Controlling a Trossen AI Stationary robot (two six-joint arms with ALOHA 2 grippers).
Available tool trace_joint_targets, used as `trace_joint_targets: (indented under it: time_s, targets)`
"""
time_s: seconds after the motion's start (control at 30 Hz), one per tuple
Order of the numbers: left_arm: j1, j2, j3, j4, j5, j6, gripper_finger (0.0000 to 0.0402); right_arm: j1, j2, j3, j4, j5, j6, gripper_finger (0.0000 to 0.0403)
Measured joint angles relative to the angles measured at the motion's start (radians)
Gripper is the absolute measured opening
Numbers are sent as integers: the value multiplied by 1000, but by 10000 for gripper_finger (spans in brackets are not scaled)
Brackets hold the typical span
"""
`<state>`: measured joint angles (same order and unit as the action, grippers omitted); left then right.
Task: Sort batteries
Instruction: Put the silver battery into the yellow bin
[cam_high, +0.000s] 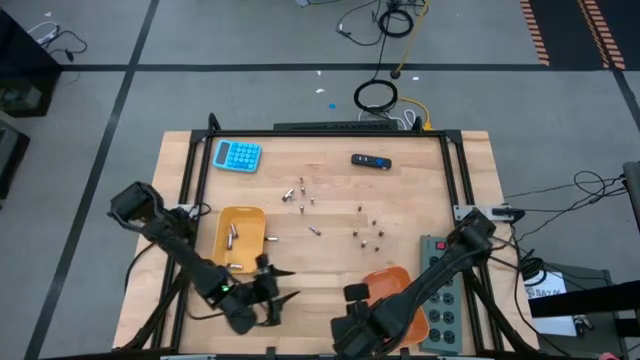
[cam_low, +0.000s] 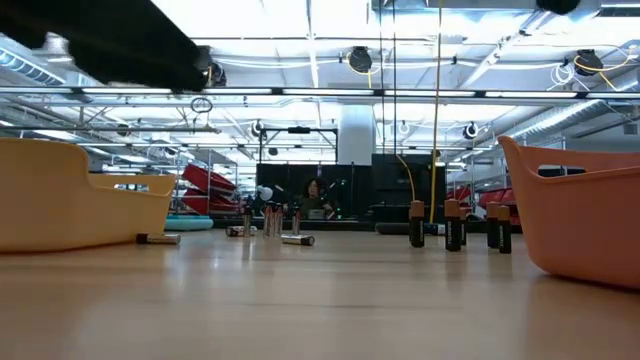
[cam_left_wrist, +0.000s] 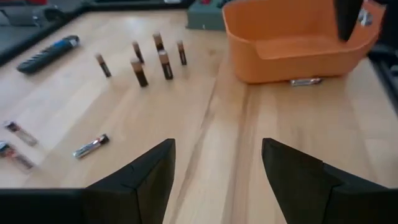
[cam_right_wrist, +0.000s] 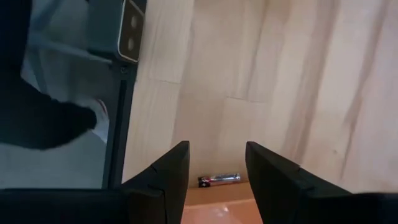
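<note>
Small metallic batteries (cam_high: 300, 190) lie scattered mid-table, and another group (cam_high: 370, 232) stands upright; the left wrist view shows those standing batteries (cam_left_wrist: 149, 62) and several lying flat (cam_left_wrist: 91, 145). A few rest inside the yellow tray (cam_high: 240, 238). One battery (cam_right_wrist: 219, 180) lies on the table against the orange tray (cam_high: 395, 288). My left gripper (cam_high: 287, 284) is open near the near edge, beside the yellow tray, and points toward the orange tray (cam_left_wrist: 292, 43). My right gripper (cam_right_wrist: 216, 155) is open above the battery by the orange tray and touches nothing.
A blue calculator (cam_high: 237, 155) and a black-and-blue oblong device (cam_high: 370, 160) lie near the far edge. A grey power strip (cam_high: 440, 295) sits right of the orange tray. A metal frame (cam_high: 190, 170) borders the tabletop. Bare wood (cam_high: 320, 270) lies between the trays. A person (cam_low: 315, 195) sits far behind.
</note>
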<state>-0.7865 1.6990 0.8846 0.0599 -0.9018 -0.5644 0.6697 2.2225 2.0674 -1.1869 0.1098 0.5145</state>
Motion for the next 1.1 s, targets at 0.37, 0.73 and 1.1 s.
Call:
trace_joint_targets:
  time_s: [0.37,0.73,1.1]
  targets:
    - [-108,-25,-11,-129,-181,-182,248,0,249,214,-224,-109,-106,193]
    - [-112,-25,-11,-129,-189,-183,248,-24,329,214,-346,-160,-163,215]
    - [-112,-25,-11,-129,-179,-180,248,-36,344,214,-383,-194,-241,213]
